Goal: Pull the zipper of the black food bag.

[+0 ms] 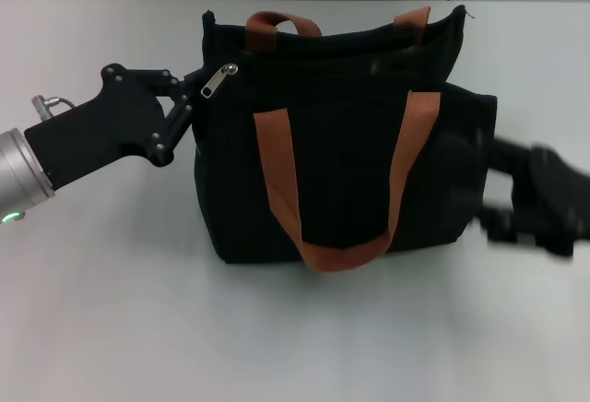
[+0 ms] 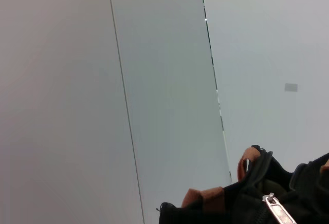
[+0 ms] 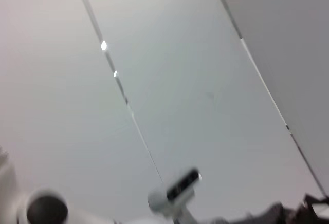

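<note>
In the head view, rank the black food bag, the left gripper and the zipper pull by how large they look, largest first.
1. The black food bag, by far the largest.
2. The left gripper with its black housing, at the bag's left top corner.
3. The zipper pull, a small silver tab, clearly the smallest.
All three sit at a similar depth, so the order looks sound.

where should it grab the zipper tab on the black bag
Pinch the flat free end of the zipper, coming in from the robot's left, where the left gripper already sits. The tab hangs slanted at the bag's top left corner, clear of the handles.
</note>
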Controlling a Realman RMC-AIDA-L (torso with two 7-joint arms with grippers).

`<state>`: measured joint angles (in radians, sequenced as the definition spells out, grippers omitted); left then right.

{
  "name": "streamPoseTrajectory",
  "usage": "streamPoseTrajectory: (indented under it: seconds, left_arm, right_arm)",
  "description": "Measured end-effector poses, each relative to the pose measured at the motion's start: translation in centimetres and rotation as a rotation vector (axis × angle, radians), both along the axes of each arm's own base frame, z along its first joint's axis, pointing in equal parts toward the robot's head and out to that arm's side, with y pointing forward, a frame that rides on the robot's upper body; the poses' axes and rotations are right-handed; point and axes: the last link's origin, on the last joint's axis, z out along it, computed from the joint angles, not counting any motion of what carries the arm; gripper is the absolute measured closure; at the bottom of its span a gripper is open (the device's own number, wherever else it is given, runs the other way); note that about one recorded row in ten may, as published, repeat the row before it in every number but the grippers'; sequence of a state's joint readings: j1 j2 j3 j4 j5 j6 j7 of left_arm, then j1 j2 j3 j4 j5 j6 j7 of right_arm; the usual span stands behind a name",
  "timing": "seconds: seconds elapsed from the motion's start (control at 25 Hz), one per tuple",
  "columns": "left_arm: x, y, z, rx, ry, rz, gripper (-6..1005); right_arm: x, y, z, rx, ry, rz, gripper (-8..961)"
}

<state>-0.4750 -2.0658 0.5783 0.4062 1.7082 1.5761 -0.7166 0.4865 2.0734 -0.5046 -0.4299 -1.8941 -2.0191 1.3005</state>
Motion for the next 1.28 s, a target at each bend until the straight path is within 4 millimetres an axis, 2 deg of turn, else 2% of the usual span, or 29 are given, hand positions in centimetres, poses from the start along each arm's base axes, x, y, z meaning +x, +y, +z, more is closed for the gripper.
streamPoseTrajectory:
  seconds: [0.24, 0.28, 0.32, 0.48, 0.52, 0.68, 0.88, 1.28]
  left_arm:
    - [-0.1, -0.1, 0.1, 0.009, -0.006, 0.004, 975]
    - [-0.2, -0.1, 0.1, 0.013, -0.009, 0.008, 975]
    - [-0.2, -0.1, 0.1, 0.013, -0.009, 0.008, 974]
    - [-0.2, -0.2, 0.2, 0.014, -0.011, 0.009, 973]
    - [-0.2, -0.2, 0.2, 0.014, -0.011, 0.009, 972]
    - [-0.2, -0.3, 0.2, 0.013, -0.013, 0.006, 971]
    - [-0.2, -0.3, 0.2, 0.013, -0.013, 0.008, 969]
    - [-0.2, -0.3, 0.3, 0.011, -0.015, 0.008, 965]
  right_arm:
    - [-4.1, 4.4, 0.6, -0.226, 0.05, -0.088, 141]
    - [-5.5, 5.9, 0.5, -0.296, 0.03, -0.123, 141]
    - [-5.5, 5.9, 0.5, -0.296, 0.03, -0.123, 141]
    - [-8.4, 8.7, -0.7, -0.411, -0.062, -0.194, 141]
    - [-8.4, 8.7, -0.7, -0.411, -0.062, -0.194, 141]
    - [-10.6, 10.5, -2.2, -0.482, -0.164, -0.256, 141]
    - [-12.2, 11.4, -3.2, -0.539, -0.237, -0.306, 141]
    - [-13.7, 11.7, -3.8, -0.603, -0.293, -0.346, 142]
